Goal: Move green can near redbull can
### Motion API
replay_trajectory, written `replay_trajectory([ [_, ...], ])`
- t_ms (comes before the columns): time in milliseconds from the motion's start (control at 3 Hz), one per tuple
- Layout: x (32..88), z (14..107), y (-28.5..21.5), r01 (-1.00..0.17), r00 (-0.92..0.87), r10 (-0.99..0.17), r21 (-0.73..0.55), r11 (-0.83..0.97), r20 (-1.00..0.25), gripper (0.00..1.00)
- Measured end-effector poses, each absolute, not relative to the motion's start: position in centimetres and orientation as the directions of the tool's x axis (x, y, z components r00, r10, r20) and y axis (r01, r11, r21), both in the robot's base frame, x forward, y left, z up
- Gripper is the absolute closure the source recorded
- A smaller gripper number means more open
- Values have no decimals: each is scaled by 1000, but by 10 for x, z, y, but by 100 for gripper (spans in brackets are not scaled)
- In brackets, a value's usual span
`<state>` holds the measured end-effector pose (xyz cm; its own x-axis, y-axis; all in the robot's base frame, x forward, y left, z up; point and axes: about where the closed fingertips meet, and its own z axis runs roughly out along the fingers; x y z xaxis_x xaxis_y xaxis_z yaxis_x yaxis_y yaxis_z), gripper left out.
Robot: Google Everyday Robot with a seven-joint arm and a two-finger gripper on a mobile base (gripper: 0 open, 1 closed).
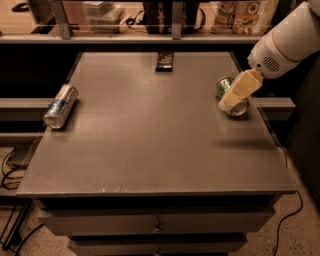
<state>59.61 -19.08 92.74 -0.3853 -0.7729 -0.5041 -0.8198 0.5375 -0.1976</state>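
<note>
The green can [223, 87] lies on its side near the right edge of the grey table [150, 135], its silver end [239, 108] facing the front. My gripper [238, 92], cream-coloured on a white arm [285, 42] coming from the upper right, sits over the can and hides most of its body. The redbull can [61, 105], slim, silver and blue, lies on its side near the table's left edge, far from the green can.
A small black object [165, 61] lies at the table's far edge. A shelf with boxes and packets [245, 12] runs behind the table. Drawers [155, 220] are below the front edge. Cables [12, 165] lie on the floor at the left.
</note>
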Motion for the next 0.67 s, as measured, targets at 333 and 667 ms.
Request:
replay_trajectory([
  [333,615,909,-178,-810,-418,-746,-158,564,-519,0],
  [667,628,887,-172,-799,-458,-733,-128,587,-503,0],
])
